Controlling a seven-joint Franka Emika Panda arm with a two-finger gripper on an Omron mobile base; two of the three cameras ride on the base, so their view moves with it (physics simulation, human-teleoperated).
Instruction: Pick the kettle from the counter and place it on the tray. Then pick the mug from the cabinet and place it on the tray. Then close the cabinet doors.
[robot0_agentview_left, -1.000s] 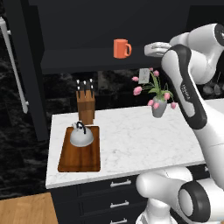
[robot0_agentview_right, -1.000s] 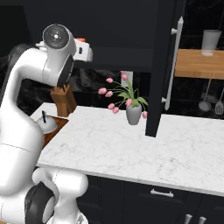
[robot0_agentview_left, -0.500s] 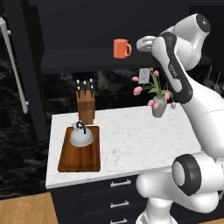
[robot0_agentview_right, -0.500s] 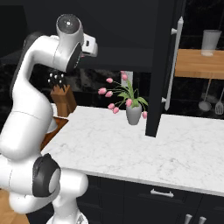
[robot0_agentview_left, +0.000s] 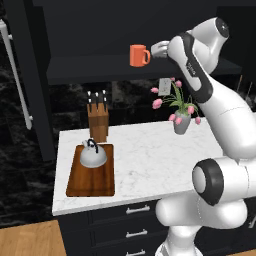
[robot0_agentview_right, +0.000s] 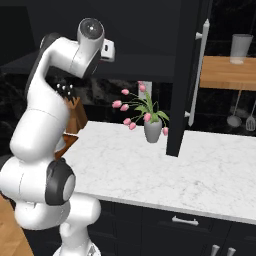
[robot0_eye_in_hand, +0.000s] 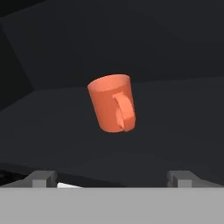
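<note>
The orange mug (robot0_agentview_left: 138, 55) stands on the dark shelf of the black cabinet (robot0_agentview_left: 100, 67). My gripper (robot0_agentview_left: 156, 50) hovers at shelf height just right of it, open and holding nothing. In the hand view the mug (robot0_eye_in_hand: 112, 109) is centred ahead with its loop handle turned toward me, between and beyond my two fingertips (robot0_eye_in_hand: 41, 177). The silver kettle (robot0_agentview_left: 93, 155) sits on the reddish-brown tray (robot0_agentview_left: 90, 180) at the left end of the white counter (robot0_agentview_left: 150, 155). Both cabinet doors stand open: the left one (robot0_agentview_left: 27, 85) and the right one (robot0_agentview_right: 182, 75).
A wooden knife block (robot0_agentview_left: 98, 120) stands behind the tray. A grey vase of pink tulips (robot0_agentview_left: 181, 120) sits on the counter below my forearm. Dark drawers with silver handles (robot0_agentview_left: 137, 210) run under the counter. The right door's bar handle (robot0_agentview_right: 196, 75) hangs over the counter.
The arm has swung up and its hand has moved left along the shelf, closer to the mug. The jaws have stayed open. Kettle and tray have not moved.
</note>
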